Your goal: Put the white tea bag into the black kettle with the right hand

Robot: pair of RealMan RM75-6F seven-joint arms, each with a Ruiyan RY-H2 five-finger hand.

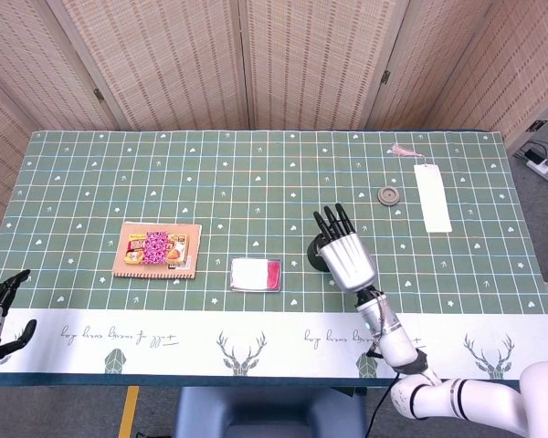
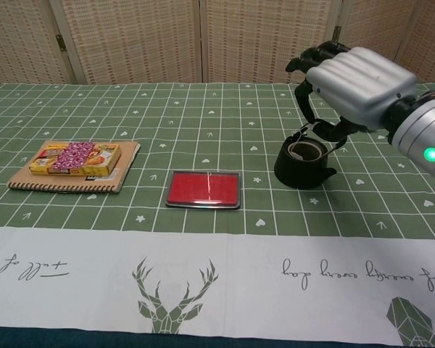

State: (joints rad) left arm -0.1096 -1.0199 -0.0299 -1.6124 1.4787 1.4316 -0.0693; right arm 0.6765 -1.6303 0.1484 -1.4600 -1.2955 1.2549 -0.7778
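Left hand: the robot's left hand (image 1: 0, 306) sits at the near left table edge, fingers loosely spread, grasping nothing.
Near items: a flat red rectangular tin (image 2: 204, 189) lies near the front middle; a colourful snack box (image 2: 75, 158) rests on a brown spiral notebook (image 2: 123, 176) to the left.
Right hand: the silver right hand (image 2: 346, 83) hangs just above the kettle, fingers curled downward toward its opening with nothing visible between them.
Kettle: the squat black kettle with a hoop handle (image 2: 303, 165) stands upright on the green grid tablecloth (image 2: 203, 123), lid off.
White tea bag: not visible anywhere on the table; judged to be inside the kettle, though the chest view shows only a pale rim at the opening, so this cannot be confirmed.
Far items: a small round grey lid (image 1: 388, 194) and a long white paper strip with a pink tassel (image 1: 432, 196) lie well apart from the kettle, toward the far right.
Progress: the lowering appears done; what seems left is letting go and lifting the right hand clear.
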